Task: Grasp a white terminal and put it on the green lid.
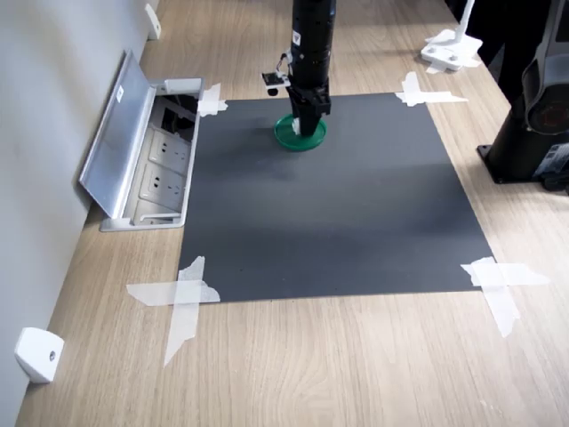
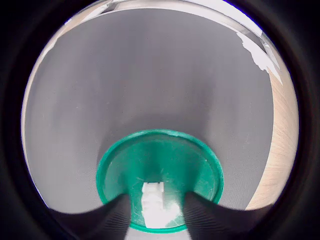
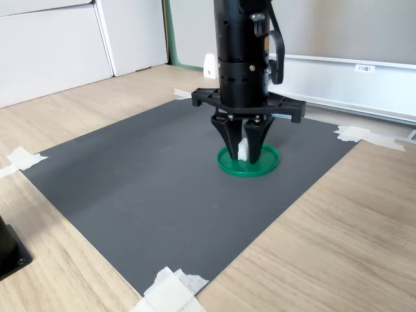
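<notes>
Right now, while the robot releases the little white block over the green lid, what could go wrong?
1. The gripper is opening around the white terminal right at the green lid. If the terminal sticks to a finger when the jaws open, it might tip or get dragged off.
2. The lid lies loose on the dark mat, so a nudge from the fingertips could slide it.
3. Whether the terminal already touches the lid is hard to tell; if released too high, it could bounce out.

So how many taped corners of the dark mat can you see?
4 in the first exterior view: far left, far right, near left, near right.
</notes>
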### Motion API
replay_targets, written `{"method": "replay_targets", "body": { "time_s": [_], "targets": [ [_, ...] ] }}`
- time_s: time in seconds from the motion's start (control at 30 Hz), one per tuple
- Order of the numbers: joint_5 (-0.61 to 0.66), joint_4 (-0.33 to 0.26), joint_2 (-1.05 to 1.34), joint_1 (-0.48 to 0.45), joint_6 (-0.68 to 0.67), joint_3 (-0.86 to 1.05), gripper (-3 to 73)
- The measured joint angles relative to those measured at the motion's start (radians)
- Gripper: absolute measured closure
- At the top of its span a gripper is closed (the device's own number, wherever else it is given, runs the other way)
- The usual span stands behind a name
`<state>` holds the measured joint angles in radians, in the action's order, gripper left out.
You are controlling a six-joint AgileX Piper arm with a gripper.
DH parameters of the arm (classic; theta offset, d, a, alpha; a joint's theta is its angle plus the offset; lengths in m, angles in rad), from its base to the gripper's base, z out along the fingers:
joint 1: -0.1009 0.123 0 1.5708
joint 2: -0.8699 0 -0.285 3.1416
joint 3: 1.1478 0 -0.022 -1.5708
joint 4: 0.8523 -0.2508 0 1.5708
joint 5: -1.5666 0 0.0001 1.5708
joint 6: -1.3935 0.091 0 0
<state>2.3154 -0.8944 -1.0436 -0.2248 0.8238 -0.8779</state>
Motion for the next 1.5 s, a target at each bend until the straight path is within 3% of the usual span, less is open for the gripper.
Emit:
{"method": "replay_targets", "body": {
  "time_s": [0.17, 0.37, 0.43, 0.53, 0.73, 0.83, 1.0, 1.23, 1.5],
  "targets": [
    [0.018, 0.042, 0.016, 0.000, 0.031, 0.000, 0.8],
    [0.023, 0.042, 0.179, 0.000, 0.041, 0.000, -1.5],
    [0.031, 0.032, 0.244, 0.000, 0.028, 0.000, 2.1],
    [0.065, -0.029, 0.364, 0.000, -0.005, 0.000, 13.5],
    [0.170, -0.210, 0.568, 0.000, -0.049, 0.002, 52.0],
    [0.217, -0.271, 0.659, 0.000, -0.047, 0.011, 65.4],
    [0.180, -0.303, 0.859, 0.000, 0.023, 0.086, 69.9],
    [-0.065, -0.194, 1.170, 0.000, 0.246, 0.352, 70.0],
    [-0.237, -0.180, 1.477, 0.000, 0.307, 0.677, 70.0]
  ]
}}
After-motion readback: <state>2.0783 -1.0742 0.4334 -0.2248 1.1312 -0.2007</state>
